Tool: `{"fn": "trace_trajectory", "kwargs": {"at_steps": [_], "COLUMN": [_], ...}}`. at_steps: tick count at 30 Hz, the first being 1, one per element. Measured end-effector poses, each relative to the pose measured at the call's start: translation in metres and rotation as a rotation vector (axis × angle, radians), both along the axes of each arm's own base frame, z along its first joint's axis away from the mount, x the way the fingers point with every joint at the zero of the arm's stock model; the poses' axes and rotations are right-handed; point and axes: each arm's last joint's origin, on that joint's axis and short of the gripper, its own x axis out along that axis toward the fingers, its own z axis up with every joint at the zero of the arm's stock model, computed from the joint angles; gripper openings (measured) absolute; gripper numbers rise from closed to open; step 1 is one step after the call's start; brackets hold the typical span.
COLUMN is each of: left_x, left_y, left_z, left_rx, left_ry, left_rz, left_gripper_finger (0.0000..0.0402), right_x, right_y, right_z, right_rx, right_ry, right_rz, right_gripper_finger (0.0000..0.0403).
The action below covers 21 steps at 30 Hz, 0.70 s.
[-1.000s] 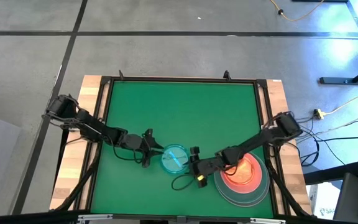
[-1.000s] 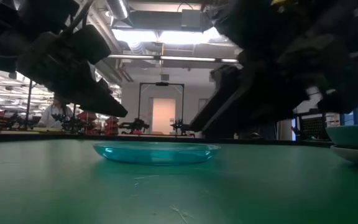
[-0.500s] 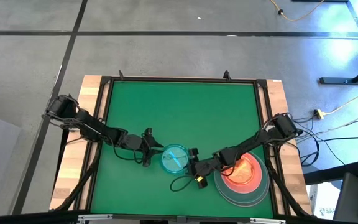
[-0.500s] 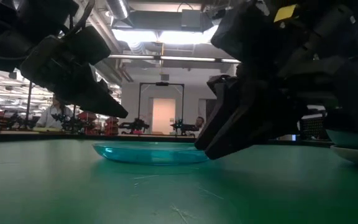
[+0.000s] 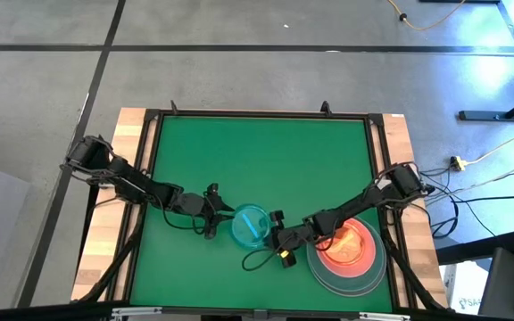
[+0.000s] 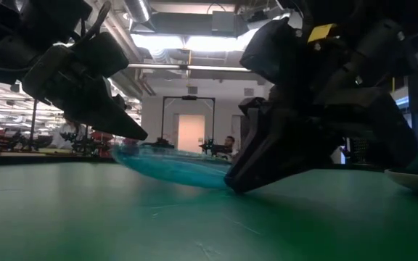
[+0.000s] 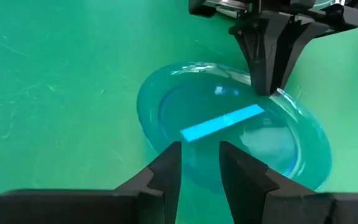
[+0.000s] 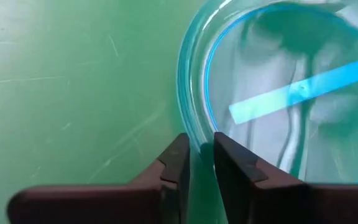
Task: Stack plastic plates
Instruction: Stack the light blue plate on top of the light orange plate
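A small translucent blue plate (image 5: 251, 226) sits tilted on the green mat near the front middle. Its left side (image 6: 125, 151) is raised and its right side is down on the mat. My right gripper (image 8: 201, 163) is shut on the right rim. My left gripper (image 7: 199, 167) stands open at the plate's left rim, one fingertip on either side of a short stretch of it; I cannot tell whether it touches. At the front right a large grey plate (image 5: 357, 283) carries a stack topped by a pink-orange plate (image 5: 346, 246). My right gripper pinches the blue plate's right rim (image 8: 196, 138) between its two fingers, one finger inside the dish and one outside. The fingers slant down from the table's right, as the left wrist view shows (image 7: 270, 74). The held side stays low at the mat and the far side is tipped up.
The stack's edge (image 6: 416, 177) shows at the right of the low view. A black cable loop (image 5: 257, 262) hangs from my right gripper, above the mat. The far half of the green mat (image 5: 257, 160) is bare, bounded by a black frame (image 5: 257, 113).
My right gripper has come down and moved toward the table's left, onto the blue plate's right rim, and taken hold of it. The plate, flat on the mat before, has tipped: its left side has risen and its right side has stayed low.
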Motion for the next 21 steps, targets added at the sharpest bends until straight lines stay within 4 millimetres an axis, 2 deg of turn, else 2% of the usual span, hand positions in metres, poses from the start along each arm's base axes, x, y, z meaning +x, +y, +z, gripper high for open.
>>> {"fn": "trace_trajectory", "kwargs": {"at_steps": [5,10,15,21], "left_x": [0.000,0.000,0.000,-0.001], "left_y": [0.000,0.000,0.000,0.000], "left_z": [0.000,0.000,0.000,-0.002], "left_rx": [0.001,0.001,0.000,0.006], "left_ry": [0.000,0.000,0.001,0.019], "left_rz": [0.001,0.000,0.000,0.000], "left_gripper_finger": [0.0101,0.0101,0.0101,0.0101], "right_x": [0.000,0.001,0.000,-0.005], "right_y": [-0.001,-0.001,-0.003,-0.003], "right_z": [0.000,0.000,0.002,0.029], "right_rx": [-0.023,-0.041,-0.059,-0.041], "right_ry": [-0.009,-0.017,-0.021,-0.060], "right_rz": [-0.003,-0.006,-0.028,-0.039], "right_gripper_finger": [0.0047,0.0008,0.0008,0.0003]}}
